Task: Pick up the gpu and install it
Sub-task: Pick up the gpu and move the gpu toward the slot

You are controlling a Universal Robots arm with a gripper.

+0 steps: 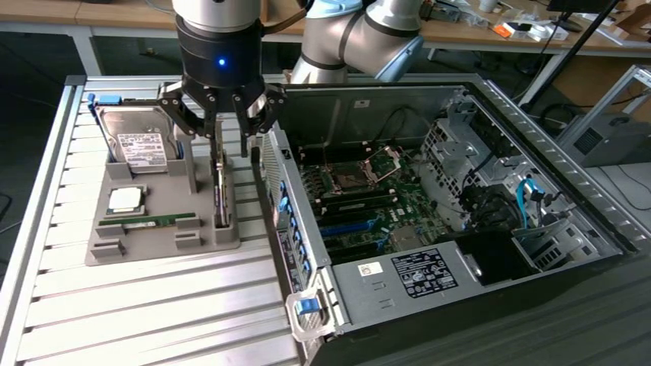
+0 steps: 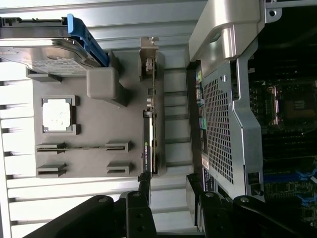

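Observation:
The gpu (image 1: 221,194) is a thin dark card standing on its edge in the slot of a grey holder (image 1: 152,250), on the side nearest the computer case. In the wrist view the gpu (image 2: 150,124) shows edge-on, with its silver bracket at the end farthest from my fingers. My gripper (image 1: 221,131) hangs just above the card's far end in the exterior view and is open with nothing held. In the wrist view the gripper (image 2: 168,191) has one black fingertip (image 2: 144,184) in line with the card's near end. The other fingertip is over the gap toward the case.
The holder (image 2: 94,129) also carries a silver hard drive (image 1: 137,145), a square processor chip (image 1: 126,200) and a slim green memory stick (image 1: 148,219). The open computer case (image 1: 437,191) lies at the exterior view's right, its perforated wall (image 2: 225,129) close beside the card.

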